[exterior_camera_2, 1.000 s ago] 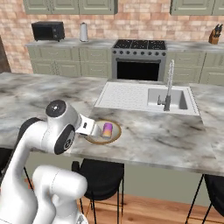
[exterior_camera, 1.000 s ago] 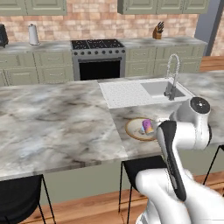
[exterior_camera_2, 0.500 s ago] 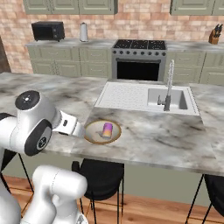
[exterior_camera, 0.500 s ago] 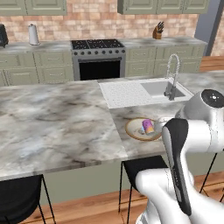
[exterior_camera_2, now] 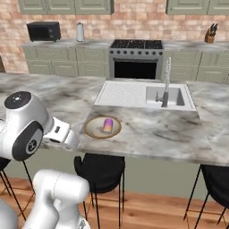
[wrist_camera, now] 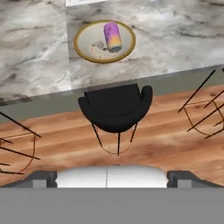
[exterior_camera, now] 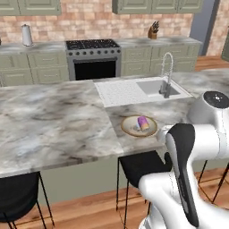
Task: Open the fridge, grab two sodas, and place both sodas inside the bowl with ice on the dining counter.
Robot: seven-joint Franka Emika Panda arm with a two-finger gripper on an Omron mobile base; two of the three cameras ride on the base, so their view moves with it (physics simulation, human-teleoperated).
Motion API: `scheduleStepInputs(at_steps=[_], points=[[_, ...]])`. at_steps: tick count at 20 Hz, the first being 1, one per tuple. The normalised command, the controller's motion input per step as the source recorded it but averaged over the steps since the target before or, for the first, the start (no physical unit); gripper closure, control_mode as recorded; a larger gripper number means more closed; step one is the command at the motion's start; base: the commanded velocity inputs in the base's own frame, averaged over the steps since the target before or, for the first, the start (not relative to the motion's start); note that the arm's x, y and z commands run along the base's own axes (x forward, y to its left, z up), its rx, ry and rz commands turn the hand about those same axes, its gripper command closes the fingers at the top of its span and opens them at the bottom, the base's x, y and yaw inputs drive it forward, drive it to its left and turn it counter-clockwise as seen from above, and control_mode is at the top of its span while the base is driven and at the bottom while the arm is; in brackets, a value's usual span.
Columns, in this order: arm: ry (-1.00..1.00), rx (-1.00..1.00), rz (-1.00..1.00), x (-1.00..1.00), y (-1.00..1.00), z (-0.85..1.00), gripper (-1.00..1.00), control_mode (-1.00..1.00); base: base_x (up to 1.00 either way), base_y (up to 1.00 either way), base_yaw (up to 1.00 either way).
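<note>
**Soda can lies in the bowl at the desk's near edge**

Soda: one pink-and-purple can (wrist_camera: 112,36) lies on its side in the bowl with ice (wrist_camera: 127,48), its orange end towards the stool side in the hand view. Pale ice (wrist_camera: 98,45) sits just beside it near the bowl's middle. In the left base view the can (exterior_camera: 143,123) rests right of centre in the bowl (exterior_camera: 129,130); in the right base view the can (exterior_camera_2: 107,125) also lies a little right of centre in the bowl (exterior_camera_2: 93,130).

Nearest the base, the white arm is folded back, clear of the desk. The claw's fingertips are not visible, so I cannot tell how far it is open or whether it holds anything. The hand camera looks down on a black stool (wrist_camera: 116,107) standing on the wooden floor (wrist_camera: 65,140), just off the desk's edge below the bowl.

The bowl sits on the marble desk (exterior_camera: 53,120), close to its near edge. Beyond it are the drainboard and sink (exterior_camera_2: 172,95) with the tap (exterior_camera_2: 167,80) upright at the basin.

Farther back, along the brick wall, stand the oven range (exterior_camera_2: 135,60), a paper towel roll (exterior_camera_2: 80,32), a black microwave (exterior_camera_2: 44,31) and a knife block (exterior_camera_2: 210,35).
</note>
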Motion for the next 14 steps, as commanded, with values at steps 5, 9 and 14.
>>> scheduleStepInputs(at_steps=[5, 9, 14], points=[[0.0, 0.0, 0.0, 0.0, 0.0, 0.0, -1.0, 1.0, -0.34, -0.74, -0.3], [0.0, 0.0, 0.0, 0.0, 0.0, 0.0, -1.0, 1.0, -0.02, -0.99, -0.25], [0.0, 0.0, 0.0, 0.0, 0.0, 0.0, -1.0, 1.0, 0.0, -1.0, -0.15]])
